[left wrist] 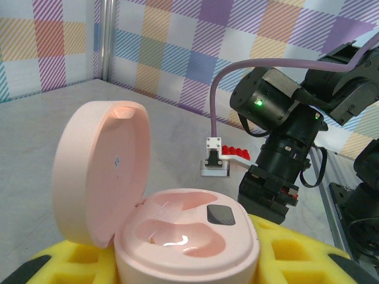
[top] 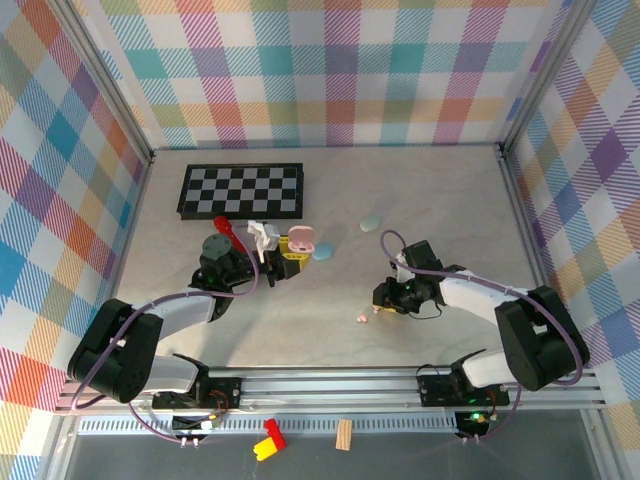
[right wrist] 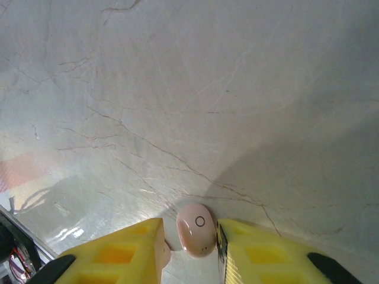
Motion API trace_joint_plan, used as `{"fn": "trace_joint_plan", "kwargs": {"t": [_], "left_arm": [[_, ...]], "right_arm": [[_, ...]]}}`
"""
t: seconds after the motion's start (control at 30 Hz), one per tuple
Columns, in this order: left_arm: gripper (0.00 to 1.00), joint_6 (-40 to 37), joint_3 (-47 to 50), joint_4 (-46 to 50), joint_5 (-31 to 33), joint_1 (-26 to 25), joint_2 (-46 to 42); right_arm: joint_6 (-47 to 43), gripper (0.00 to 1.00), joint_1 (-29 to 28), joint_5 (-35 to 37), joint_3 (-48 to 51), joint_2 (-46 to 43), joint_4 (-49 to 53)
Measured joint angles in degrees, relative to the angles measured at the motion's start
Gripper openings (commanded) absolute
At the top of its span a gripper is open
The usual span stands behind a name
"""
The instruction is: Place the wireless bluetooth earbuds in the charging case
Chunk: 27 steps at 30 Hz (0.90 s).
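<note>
Plaid walls stand around the pale table [top: 450, 200]. From above, the left claw [top: 288, 258] is clamped on the pink case [top: 300, 240], which is held well above the table with its lid up. The right claw [top: 383, 300] is low over the table, and a pink earbud [top: 362, 318] lies at its tips, well apart from the case.

On the left wrist camera the case is open between the yellow pads [left wrist: 296, 254], and its wells look empty. The right arm [left wrist: 284, 118] is already near. I think that when it comes closer it could knock the raised lid, or push the case crooked in the pads.

On the right wrist camera the earbud [right wrist: 197, 229] lies on the table between the two yellow fingers [right wrist: 118, 254], which stand a little apart. The right one seems to touch it, and beside the left one a thin gap shows. Whether they already pinch it I cannot tell. The earbud is small, round and smooth, and it sits at the very tips. If the fingers close unevenly, it may slip out or roll away. If it is lifted tilted, it will probably not drop into its well.
</note>
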State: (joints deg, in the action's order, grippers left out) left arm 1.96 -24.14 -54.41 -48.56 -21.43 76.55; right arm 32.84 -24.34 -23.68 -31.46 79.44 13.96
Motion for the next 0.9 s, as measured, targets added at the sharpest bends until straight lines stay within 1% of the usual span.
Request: {"fn": "trace_joint_plan", "kwargs": {"t": [0.37, 0.67, 0.77, 0.9], "left_arm": [[0.35, 0.02, 0.0, -0.02, 0.0, 0.0, 0.0], [0.35, 0.02, 0.02, -0.44, 0.0, 0.0, 0.0], [0.35, 0.0, 0.13, -0.46, 0.02, 0.0, 0.0], [0.35, -0.02, 0.35, -0.7, 0.02, 0.0, 0.0]], "right_arm": [[-0.02, 0.27, 0.02, -1.75, 0.39, 2.16, -1.29], [-0.02, 0.21, 0.33, -2.12, 0.37, 2.84, -1.57], [-0.15, 0.2, -0.02, -0.92, 0.33, 2.1, -1.09], [-0.72, 0.2, -1.14, 2.97, -0.07, -0.55, 1.79]]}}
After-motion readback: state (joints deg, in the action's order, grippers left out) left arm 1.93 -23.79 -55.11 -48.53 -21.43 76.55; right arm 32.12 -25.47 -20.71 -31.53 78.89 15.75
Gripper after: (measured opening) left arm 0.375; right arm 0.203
